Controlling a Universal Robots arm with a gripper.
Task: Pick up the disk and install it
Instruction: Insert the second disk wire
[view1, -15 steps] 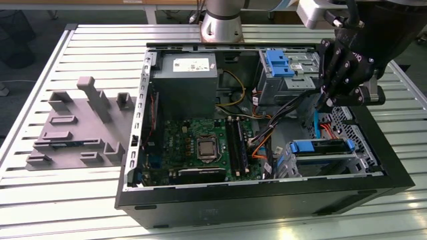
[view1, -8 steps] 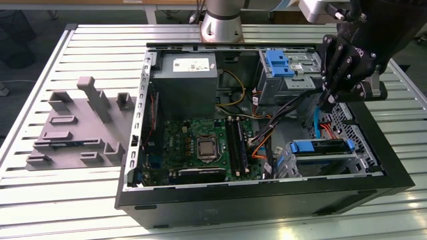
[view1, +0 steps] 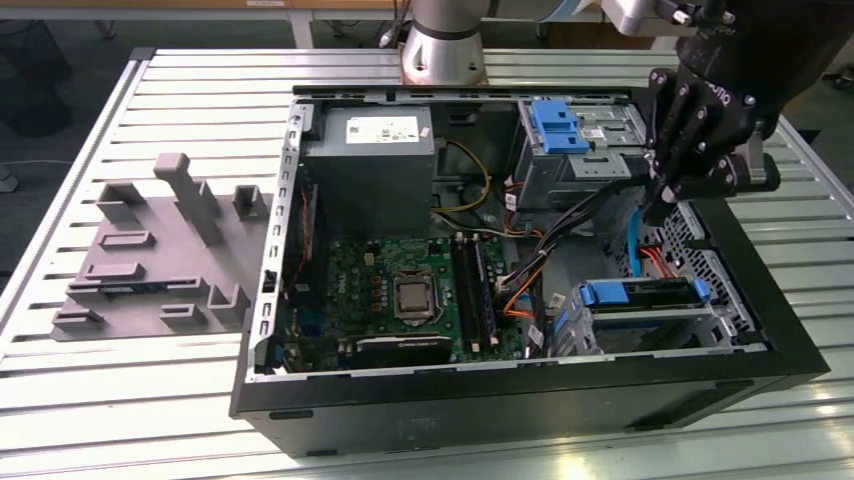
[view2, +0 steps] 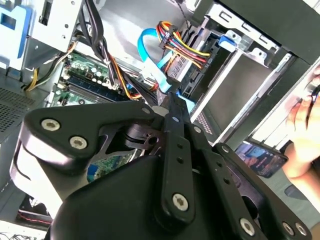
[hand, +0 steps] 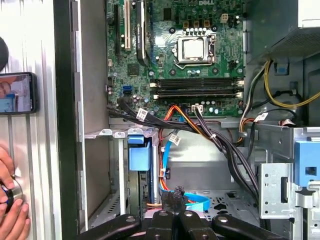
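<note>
The disk sits in the drive cage at the near corner of the open computer case (view1: 287, 200), on the exterior view's right. Its blue carrier front (view1: 641, 292) faces up and the silver body is mostly hidden in the cage. The same blue carrier (hand: 139, 150) is visible in the first wrist view, and coloured cables run to the drive (view2: 176, 67) in the second wrist view. My black gripper (view1: 663, 205) hangs above the case's right side, behind the cage and apart from the disk. Its fingers (view2: 171, 102) are shut together with a thin blue cable between them, as the fingertips (hand: 175, 195) also show.
A grey power-supply box (view1: 371, 150), the green motherboard (view1: 400, 290) and loose cables (view1: 587, 215) fill the case. A blue bracket (view1: 554, 125) lies flat at the back. A grey fixture plate (view1: 160, 250) lies on the table at left. A person's hand (hand: 10, 200) and a phone (hand: 17, 92) are beside the case.
</note>
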